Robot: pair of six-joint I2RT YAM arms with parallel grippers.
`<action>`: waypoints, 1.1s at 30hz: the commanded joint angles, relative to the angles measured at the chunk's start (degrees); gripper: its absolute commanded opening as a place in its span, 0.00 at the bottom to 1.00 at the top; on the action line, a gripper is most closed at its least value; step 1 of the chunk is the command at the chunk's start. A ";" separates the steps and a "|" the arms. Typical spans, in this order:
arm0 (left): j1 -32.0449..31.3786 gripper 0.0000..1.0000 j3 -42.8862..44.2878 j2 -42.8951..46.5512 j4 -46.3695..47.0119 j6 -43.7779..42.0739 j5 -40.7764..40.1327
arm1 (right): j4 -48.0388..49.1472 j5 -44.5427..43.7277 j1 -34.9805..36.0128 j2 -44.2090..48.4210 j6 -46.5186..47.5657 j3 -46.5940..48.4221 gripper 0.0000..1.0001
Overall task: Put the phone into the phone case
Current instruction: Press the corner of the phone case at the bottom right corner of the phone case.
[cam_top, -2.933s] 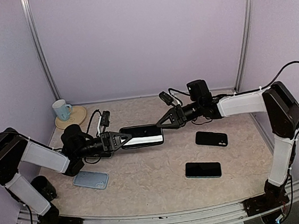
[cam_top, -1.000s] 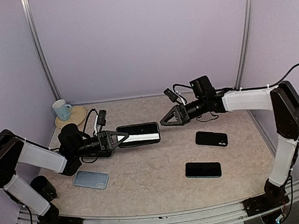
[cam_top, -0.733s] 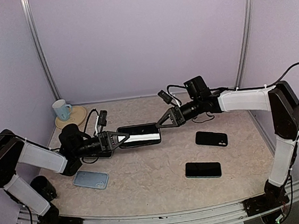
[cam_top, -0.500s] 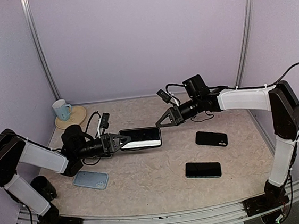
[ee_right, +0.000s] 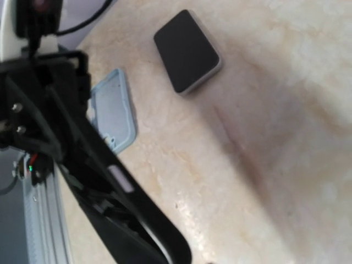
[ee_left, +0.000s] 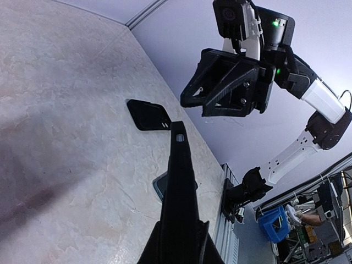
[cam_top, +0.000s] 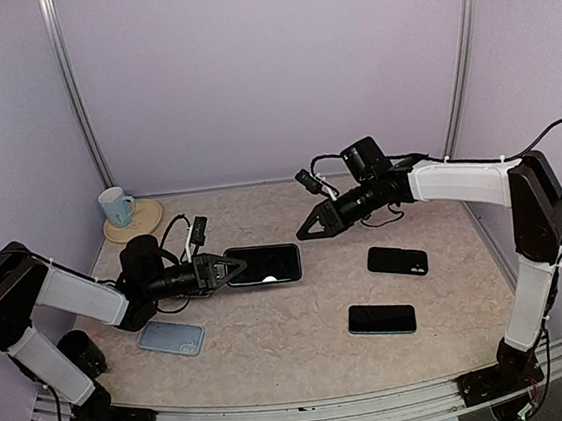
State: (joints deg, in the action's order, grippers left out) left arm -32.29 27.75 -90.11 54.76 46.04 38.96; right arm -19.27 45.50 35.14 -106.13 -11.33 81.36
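Note:
My left gripper (cam_top: 229, 269) is shut on the near end of a black phone (cam_top: 264, 265), held level a little above the table. In the left wrist view the phone (ee_left: 179, 181) runs edge-on away from the gripper (ee_left: 179, 242). A dark rim with a pale button shows on the phone (ee_right: 137, 209) in the right wrist view; I cannot tell whether that rim is a case. My right gripper (cam_top: 302, 235) hangs just beyond the phone's far end, not touching it, its jaws partly open. A light blue phone case (cam_top: 171, 337) (ee_right: 113, 113) lies flat at the front left.
Two more dark phones lie on the table to the right, one black (cam_top: 397, 260) (ee_left: 148, 114) and one with a pale edge (cam_top: 382, 318) (ee_right: 187, 50). A mug (cam_top: 115, 206) stands on a round coaster (cam_top: 142, 223) at the back left. A black cup (cam_top: 80, 352) sits by the left arm.
The left gripper has carried the phone lower. The right gripper stayed near the phone's far end and now sits just above and beyond it.

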 commanded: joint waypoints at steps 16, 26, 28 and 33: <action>-0.14 0.00 3.01 -0.54 5.89 1.16 1.82 | -3.21 -0.73 2.48 -3.95 2.71 3.38 0.18; 0.57 0.00 2.89 -1.10 5.16 0.06 2.98 | -4.78 1.52 2.02 -3.33 4.19 3.24 0.00; 0.80 0.00 2.68 -1.25 5.39 0.03 3.30 | -5.01 2.08 1.83 -3.20 4.44 3.22 0.00; 0.83 0.00 2.42 -1.15 5.77 -0.08 4.27 | -4.36 3.53 1.05 -2.60 4.31 2.76 0.00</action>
State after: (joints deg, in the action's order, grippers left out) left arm -31.79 28.45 -91.48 54.54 47.05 41.19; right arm -23.73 46.02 36.58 -109.71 -7.53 83.70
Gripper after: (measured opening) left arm 0.097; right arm 0.003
